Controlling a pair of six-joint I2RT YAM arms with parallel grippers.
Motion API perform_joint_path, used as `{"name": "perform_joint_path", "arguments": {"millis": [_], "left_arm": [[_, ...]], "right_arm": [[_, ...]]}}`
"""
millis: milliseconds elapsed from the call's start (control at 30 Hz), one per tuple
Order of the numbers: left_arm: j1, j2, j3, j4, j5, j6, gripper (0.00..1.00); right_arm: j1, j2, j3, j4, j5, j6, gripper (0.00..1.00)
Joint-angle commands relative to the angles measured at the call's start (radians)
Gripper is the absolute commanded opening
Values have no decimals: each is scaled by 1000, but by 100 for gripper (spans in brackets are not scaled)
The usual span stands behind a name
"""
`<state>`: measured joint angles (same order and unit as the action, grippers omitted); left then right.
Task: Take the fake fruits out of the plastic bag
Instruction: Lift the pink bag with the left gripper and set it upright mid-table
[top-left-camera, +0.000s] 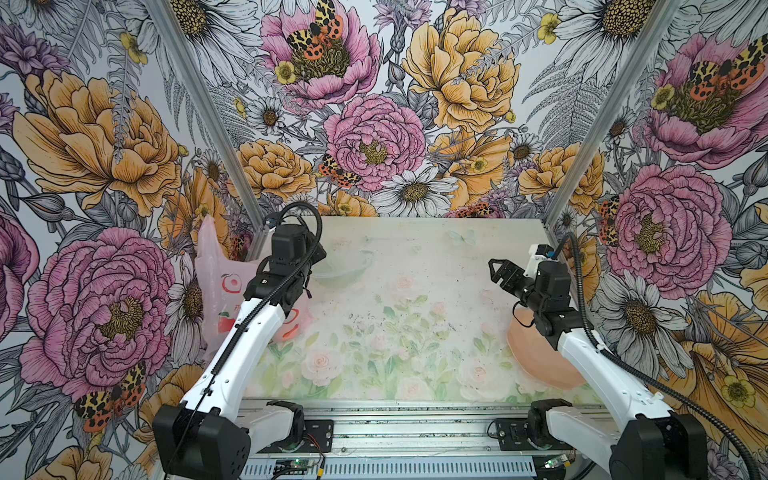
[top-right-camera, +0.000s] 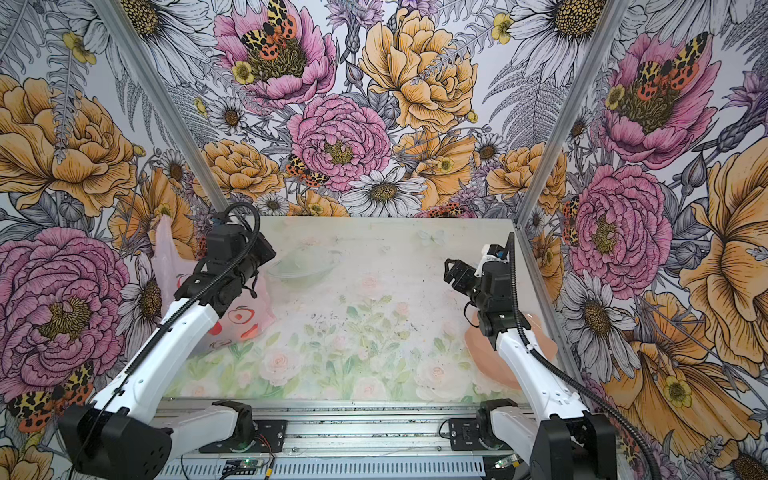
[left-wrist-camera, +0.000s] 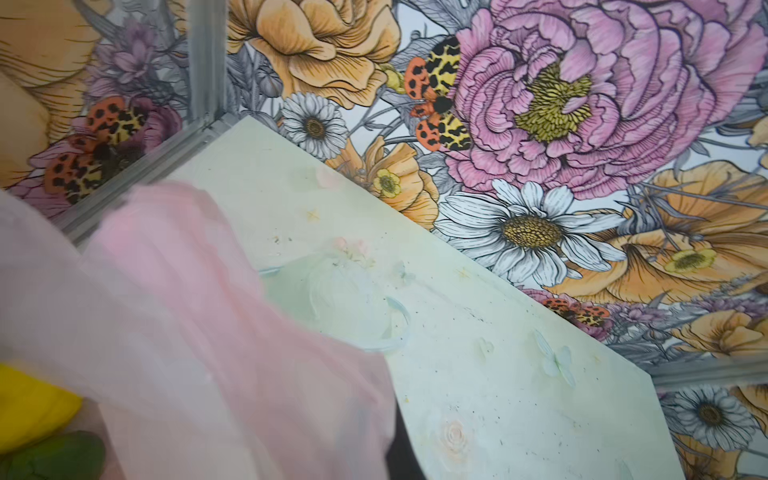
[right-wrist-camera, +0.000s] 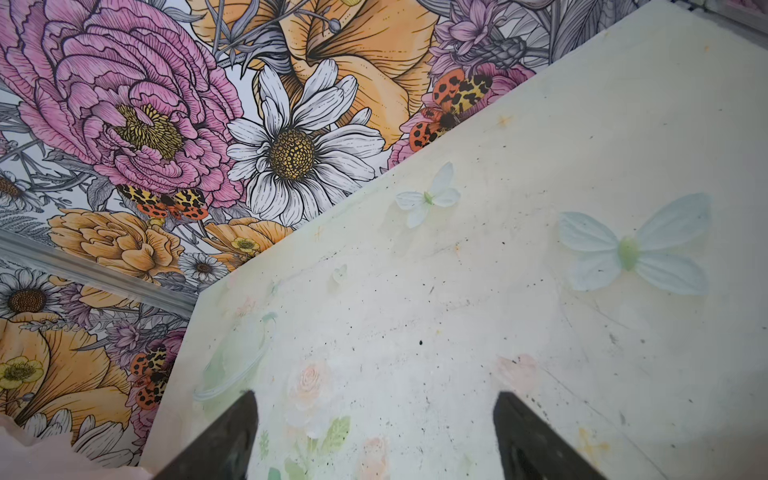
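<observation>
Left end effector (top-left-camera: 305, 286) is recorded as closed on a fold of the plastic bag (top-left-camera: 224, 286), which is slumped at the left edge of the worktop (top-left-camera: 415, 324), against the wall. A yellow fruit (left-wrist-camera: 33, 407) and a green fruit (left-wrist-camera: 54, 457) are seen inside the bag. Right end effector (top-left-camera: 496, 270) is held open above the worktop, beyond a peach plate (top-left-camera: 536, 357).
</observation>
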<state>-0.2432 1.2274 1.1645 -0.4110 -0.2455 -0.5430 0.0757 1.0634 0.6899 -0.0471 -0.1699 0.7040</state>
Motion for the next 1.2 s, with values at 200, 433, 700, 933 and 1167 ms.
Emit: {"name": "perform_joint_path", "arguments": {"millis": [200,433,700,933,1167], "left_arm": [[-273,278,271,187,95,65,0],[-458,502,496,185,128,59,0],[-538,685,730,63,254,55,23],[-522,643,878,-179,250,142,76],[-475,425,815,-312,95,202,93]], "right_arm": [[12,-10,-21,9,40,37,90],[11,-27,-17,-2,39,27,90],[12,-40,6,-29,41,11,90],[13,-39,41,-50,32,1,90],[29,-10,79,-63,24,-18,91]]}}
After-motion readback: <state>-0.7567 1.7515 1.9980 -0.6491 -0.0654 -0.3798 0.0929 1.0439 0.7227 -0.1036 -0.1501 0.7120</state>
